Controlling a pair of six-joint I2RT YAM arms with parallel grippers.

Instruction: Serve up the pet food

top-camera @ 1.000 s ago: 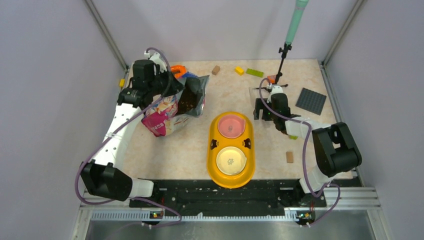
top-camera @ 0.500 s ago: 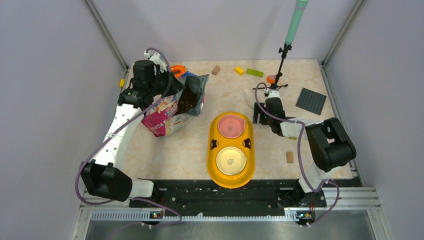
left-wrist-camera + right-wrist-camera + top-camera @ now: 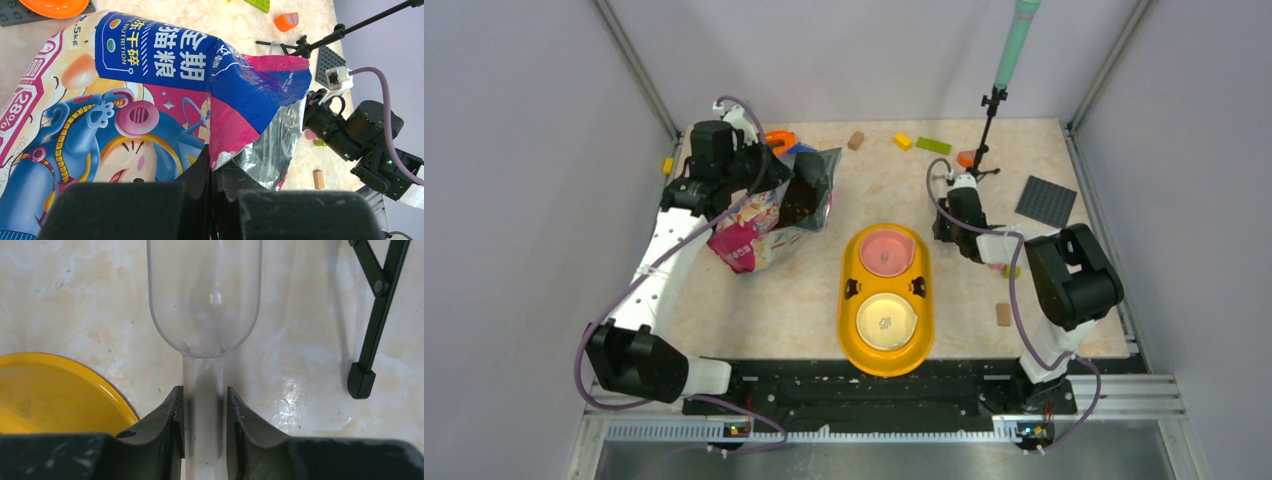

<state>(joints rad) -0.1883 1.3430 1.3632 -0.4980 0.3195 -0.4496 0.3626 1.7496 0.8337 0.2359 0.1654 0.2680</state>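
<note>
Left fingers (image 3: 115,212) are pinching the "全期猫粮" bag (image 3: 150,95); right fingers (image 3: 162,425) are clamping a clear scoop (image 3: 205,300) beside the yellow feeder (image 3: 45,390).

**Both claws clamped, arms spread wide**

The black-and-white left arm (image 3: 664,250) stretches from its base toward 12 o'clock, with its wrist bent toward 3 o'clock. Its left claw (image 3: 210,192) pinches the torn edge of the glossy magenta-and-blue bag (image 3: 150,100). The right arm (image 3: 1069,280) folds at the elbow, forearm reaching toward 10 o'clock. Its right claw (image 3: 205,402) is closed around the handle of the clear plastic scoop (image 3: 205,295).
</note>
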